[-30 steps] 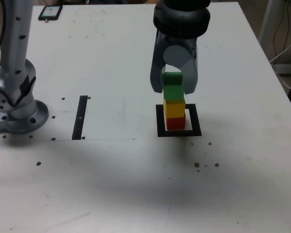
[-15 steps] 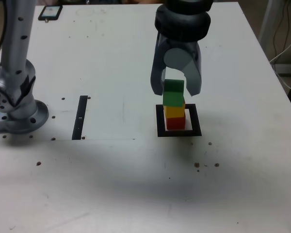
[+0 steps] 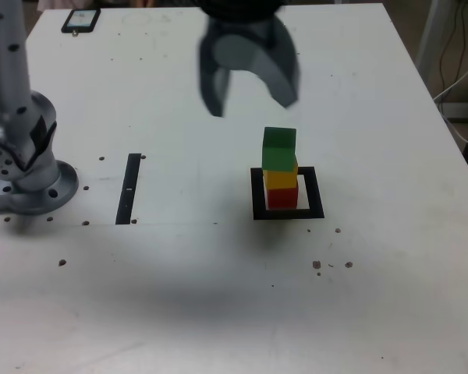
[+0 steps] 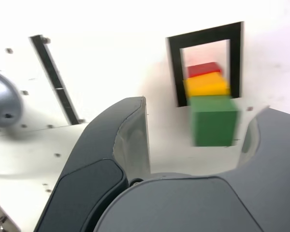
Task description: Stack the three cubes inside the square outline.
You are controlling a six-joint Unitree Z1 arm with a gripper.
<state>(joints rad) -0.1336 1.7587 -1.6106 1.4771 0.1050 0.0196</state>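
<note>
Cubes stand in a three-high stack on the white bench (image 3: 390, 296): the red cube (image 3: 281, 197) at the bottom, the yellow cube (image 3: 280, 178) on it, and the green cube (image 3: 278, 149) on top, turned a little out of line with the two below. The stack sits inside the square outline (image 3: 288, 213), on its white centre and toward the side nearer the exterior view's left.

Above and toward the exterior view's left of the stack hangs the gripper (image 3: 249, 92), lifted clear of the green cube and blurred. Its two dark fingers (image 3: 211, 87) are spread wide apart and hold nothing; no finger touches any cube. In the wrist view the same fingers (image 4: 113, 145) frame the scene, with the green cube (image 4: 214, 120) between them but well below, the yellow cube (image 4: 207, 84) and red cube (image 4: 203, 69) showing behind it within the outline (image 4: 175, 67).

Further toward the exterior view's left, a thin black strip (image 3: 129, 188) lies flat on the bench, and beyond it stands the arm's grey base (image 3: 27, 167). A phone (image 3: 80, 19) lies at the far corner.
</note>
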